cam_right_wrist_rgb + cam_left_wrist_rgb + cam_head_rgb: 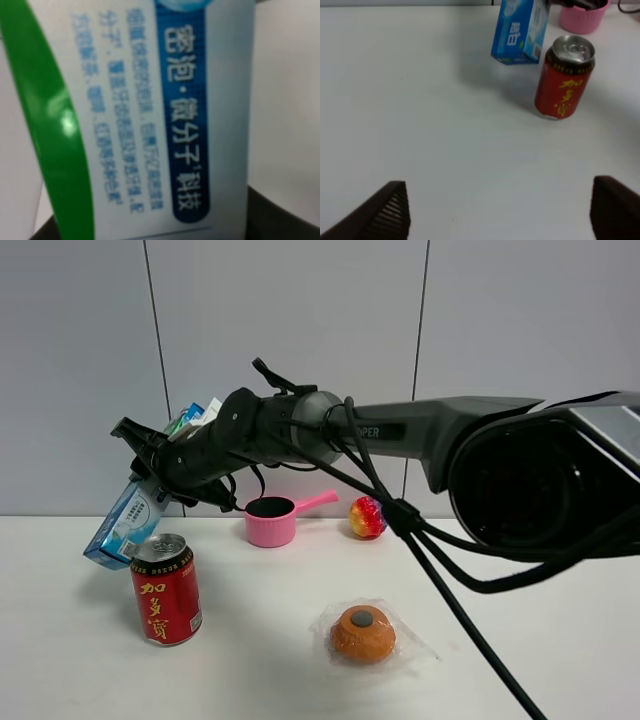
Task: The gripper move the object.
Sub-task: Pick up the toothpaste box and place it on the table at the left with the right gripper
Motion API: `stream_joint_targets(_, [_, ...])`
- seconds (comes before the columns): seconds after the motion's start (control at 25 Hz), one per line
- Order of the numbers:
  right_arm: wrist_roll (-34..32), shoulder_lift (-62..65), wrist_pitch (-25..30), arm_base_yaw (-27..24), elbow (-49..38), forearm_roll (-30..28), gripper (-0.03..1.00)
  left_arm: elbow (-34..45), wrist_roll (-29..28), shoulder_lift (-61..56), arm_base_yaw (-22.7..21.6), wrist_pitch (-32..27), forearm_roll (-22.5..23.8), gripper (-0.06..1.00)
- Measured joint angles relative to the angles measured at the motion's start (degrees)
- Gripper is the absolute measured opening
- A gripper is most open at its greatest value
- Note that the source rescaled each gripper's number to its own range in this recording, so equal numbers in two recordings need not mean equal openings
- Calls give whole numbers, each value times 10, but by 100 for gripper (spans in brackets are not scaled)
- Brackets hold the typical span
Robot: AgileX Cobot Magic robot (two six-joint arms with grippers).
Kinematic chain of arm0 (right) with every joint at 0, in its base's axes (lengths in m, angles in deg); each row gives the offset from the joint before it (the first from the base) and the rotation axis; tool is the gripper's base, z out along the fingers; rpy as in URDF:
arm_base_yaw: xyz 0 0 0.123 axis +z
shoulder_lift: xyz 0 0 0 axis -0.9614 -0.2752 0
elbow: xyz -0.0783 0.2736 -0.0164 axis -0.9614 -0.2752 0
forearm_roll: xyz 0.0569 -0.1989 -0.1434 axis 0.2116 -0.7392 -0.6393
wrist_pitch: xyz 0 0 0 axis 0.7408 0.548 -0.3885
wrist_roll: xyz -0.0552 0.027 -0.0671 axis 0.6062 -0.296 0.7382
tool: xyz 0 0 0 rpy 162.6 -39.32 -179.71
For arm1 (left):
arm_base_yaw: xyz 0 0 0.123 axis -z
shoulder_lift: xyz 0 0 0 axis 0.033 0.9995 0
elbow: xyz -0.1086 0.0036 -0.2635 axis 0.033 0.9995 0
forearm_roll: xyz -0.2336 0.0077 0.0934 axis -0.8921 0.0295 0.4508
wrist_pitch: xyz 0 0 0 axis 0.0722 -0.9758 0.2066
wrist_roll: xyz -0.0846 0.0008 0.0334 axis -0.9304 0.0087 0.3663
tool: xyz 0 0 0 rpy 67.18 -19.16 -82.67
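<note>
The teal-blue and green cardboard toothpaste box (128, 525), judged light, stiff yet crushable, is held tilted by its upper half in the black right pincer (150, 468) above the white counter's (260, 670) far left part.

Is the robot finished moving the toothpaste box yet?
Not yet. Done: the right gripper is shut on the toothpaste box, which is up off the white table. Happening now: the box hangs tilted in the air, close by the red can. Left to do: put it down and let go. The left gripper is open and empty.
</note>
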Motion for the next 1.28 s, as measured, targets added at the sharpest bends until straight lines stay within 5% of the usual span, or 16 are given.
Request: stream_joint_targets(1.28, [6,-60,-61,0,0,18,0,0,0,0,0,0,0,100])
